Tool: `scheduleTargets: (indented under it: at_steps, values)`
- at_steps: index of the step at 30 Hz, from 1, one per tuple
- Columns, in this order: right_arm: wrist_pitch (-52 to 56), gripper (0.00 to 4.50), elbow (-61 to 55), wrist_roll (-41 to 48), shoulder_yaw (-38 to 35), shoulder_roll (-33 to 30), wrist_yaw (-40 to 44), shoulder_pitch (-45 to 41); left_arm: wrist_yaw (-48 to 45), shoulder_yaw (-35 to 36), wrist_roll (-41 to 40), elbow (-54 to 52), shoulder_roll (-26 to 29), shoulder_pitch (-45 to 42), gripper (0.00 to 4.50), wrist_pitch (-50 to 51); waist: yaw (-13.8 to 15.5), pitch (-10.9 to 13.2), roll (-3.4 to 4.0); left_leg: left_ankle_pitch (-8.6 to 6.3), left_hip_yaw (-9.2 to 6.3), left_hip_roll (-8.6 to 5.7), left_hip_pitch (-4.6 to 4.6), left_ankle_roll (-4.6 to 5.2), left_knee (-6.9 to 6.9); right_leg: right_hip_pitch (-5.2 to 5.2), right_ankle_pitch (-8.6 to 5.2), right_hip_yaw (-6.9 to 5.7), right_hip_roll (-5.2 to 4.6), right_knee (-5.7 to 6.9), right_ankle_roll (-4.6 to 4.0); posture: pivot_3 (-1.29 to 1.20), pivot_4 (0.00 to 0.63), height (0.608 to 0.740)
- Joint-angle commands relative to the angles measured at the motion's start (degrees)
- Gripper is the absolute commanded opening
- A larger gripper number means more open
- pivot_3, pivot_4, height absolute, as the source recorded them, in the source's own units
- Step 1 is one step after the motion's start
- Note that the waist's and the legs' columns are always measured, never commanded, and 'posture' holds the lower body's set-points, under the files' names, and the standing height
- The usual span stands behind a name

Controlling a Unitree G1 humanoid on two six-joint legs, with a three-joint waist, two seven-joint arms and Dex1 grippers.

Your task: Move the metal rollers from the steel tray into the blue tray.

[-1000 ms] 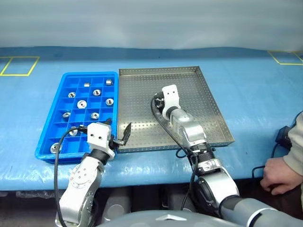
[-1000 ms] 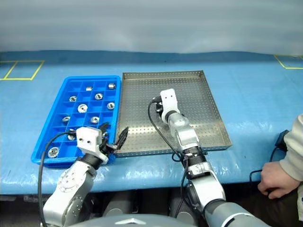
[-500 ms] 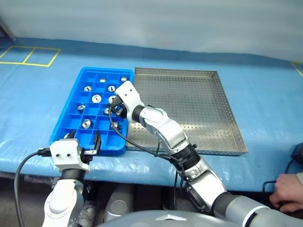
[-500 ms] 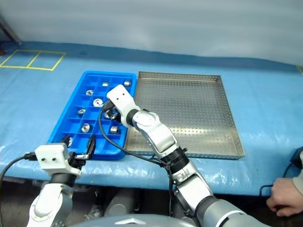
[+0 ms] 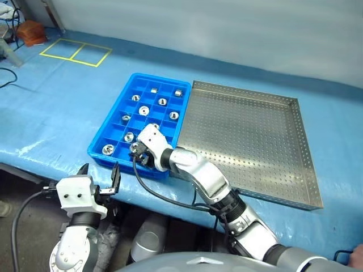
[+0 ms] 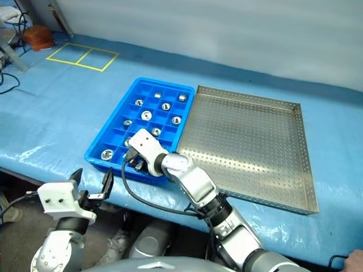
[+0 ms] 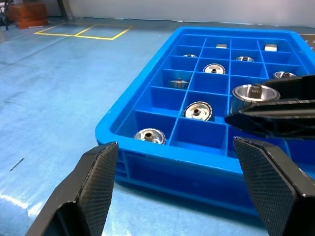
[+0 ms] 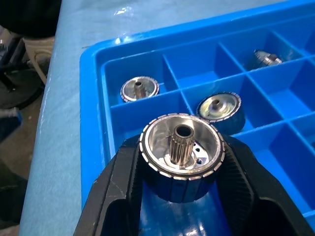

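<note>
Roller point(image 8: 181, 156) clamped between the right gripper point(image 5: 142, 156)'s two black fingers point(image 8: 123, 189), flange face and splined bore pointing up toward the wrist camera, so its axis stands roughly upright over the blue tray point(image 5: 108, 135). That is the relation that counts here: the gripper hangs above the near rows of the tray, and just beyond the held roller sit two occupied cells, one roller point(image 8: 139, 89) in the near corner cell and another point(image 8: 218, 106) in the cell diagonal to it. The cell right beneath the held piece looks bare blue, though the roller itself hides most of its floor, so I would not swear to it. If it is free, the drop is straight down, no sideways travel needed.

Out to the left, the left gripper point(image 5: 99, 178) hovers with jaws spread wide and nothing in them, short of the tray's near edge; the right arm is plainly the one in position. Further out, more rollers point(image 5: 144, 110) dot the far cells. The steel tray point(image 5: 295, 187) alongside shows a bare perforated floor, so this looks like the last piece.
</note>
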Motion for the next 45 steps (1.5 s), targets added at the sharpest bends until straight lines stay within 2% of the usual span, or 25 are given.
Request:
scheduleTargets:
  at_steps: [1, 4, 7, 8, 15, 18, 21, 29, 32, 37, 45]
  values:
    - [0.83, 2.44, -3.75, 0.08, -0.49, -0.2, -0.51, 0.71, -1.12, -0.55, -0.28, -0.72, 0.84, -1.35, 4.09, -0.31, 0.51, -0.02, -0.01, 0.0, 0.02, -0.01, 0.01, -0.01, 0.0, -0.01, 0.0, -0.02, 0.01, 0.0, 0.0, 0.51, 0.15, 0.74]
    - [1.99, 3.29, -5.24, 0.47, -1.6, -0.8, -0.78, 1.45, -1.89, -0.77, -0.49, -0.04, 1.43, -2.84, 4.09, 0.25, 0.71, -0.03, -0.02, -0.02, 0.03, -0.02, 0.01, -0.05, 0.0, 0.01, -0.01, -0.13, 0.02, 0.02, -0.02, 0.48, 0.15, 0.74]
    - [3.69, 4.33, -8.23, 1.33, -3.38, -1.52, -0.91, 2.24, -2.58, -0.72, -0.85, 0.45, 2.08, -4.06, 4.09, 0.58, 0.61, -0.04, -0.03, -0.06, 0.04, -0.03, 0.0, -0.11, 0.0, 0.05, -0.01, -0.17, 0.02, 0.01, -0.02, 0.46, 0.15, 0.74]
    - [4.33, 4.42, -9.68, 2.02, -4.24, -1.93, -0.6, 2.56, -2.93, -0.64, -0.96, 0.6, 2.49, -4.62, 4.09, 0.78, 0.55, -0.04, -0.03, -0.06, 0.03, -0.03, -0.02, -0.11, 0.0, 0.1, 0.0, -0.17, 0.03, 0.02, 0.0, 0.45, 0.15, 0.74]
    - [6.13, 4.42, -19.73, 6.33, -11.51, -6.46, 0.07, 5.48, -5.81, 1.2, -2.46, 2.4, 5.97, -10.69, 4.09, 3.39, -0.43, -0.04, 0.01, -0.04, -0.03, -0.01, -0.06, -0.16, 0.05, 0.31, 0.09, -0.44, 0.06, 0.04, 0.15, 0.34, 0.15, 0.74]
    - [6.89, 4.42, -22.86, 6.56, -13.9, -9.06, -0.96, 7.96, -7.32, 1.29, -3.66, 4.03, 7.44, -14.41, 4.09, 5.1, -1.68, -0.09, 0.07, -0.03, -0.09, -0.02, 0.08, -0.19, 0.07, 0.28, -0.08, -0.5, 0.06, 0.02, -0.14, 0.29, 0.15, 0.74]
    - [7.52, 4.42, -24.55, 6.29, -14.66, -10.35, -2.48, 10.09, -8.16, 0.39, -4.12, 5.2, 7.94, -16.76, 4.09, 6.25, -4.14, -0.09, 0.08, -0.02, -0.1, -0.04, 0.14, -0.2, 0.1, 0.66, -0.08, -0.49, 0.04, 0.01, -0.14, 0.25, 0.15, 0.74]
    - [8.11, 4.42, -25.42, 6.43, -14.39, -9.83, -5.54, 11.67, -9.31, -0.04, -4.89, 6.33, 8.3, -18.43, 4.09, 7.24, -12.58, -0.08, 0.09, 0.0, -0.32, -0.02, 0.29, -0.21, 0.09, 0.81, -0.04, -0.47, 0.08, 0.08, -0.12, 0.22, 0.15, 0.74]
    - [8.13, 4.42, -25.39, 6.37, -14.05, -9.72, -6.2, 11.9, -9.43, -0.19, -4.82, 6.47, 8.24, -18.58, 4.09, 7.36, -14.29, -0.08, 0.09, 0.0, -0.49, -0.02, 0.31, -0.2, 0.09, 0.83, -0.04, -0.43, 0.08, 0.11, -0.13, 0.22, 0.15, 0.74]
    - [8.46, 4.42, -25.32, 6.56, -13.63, -9.71, -6.67, 12.18, -9.29, -0.52, -4.68, 6.59, 8.03, -18.59, 4.09, 7.35, -15.69, -0.08, 0.09, 0.01, -0.49, -0.02, 0.35, -0.2, 0.09, 0.84, -0.04, -0.37, 0.07, 0.12, -0.13, 0.23, 0.15, 0.74]
    - [8.71, 4.42, -24.96, 6.48, -13.59, -9.9, -7.3, 12.87, -9.07, -0.85, -4.56, 6.5, 8.02, -18.21, 4.09, 7.37, -15.76, -0.08, 0.08, 0.02, -0.44, 0.0, 0.36, -0.19, 0.1, 0.84, -0.04, -0.24, 0.01, 0.11, -0.13, 0.23, 0.15, 0.74]
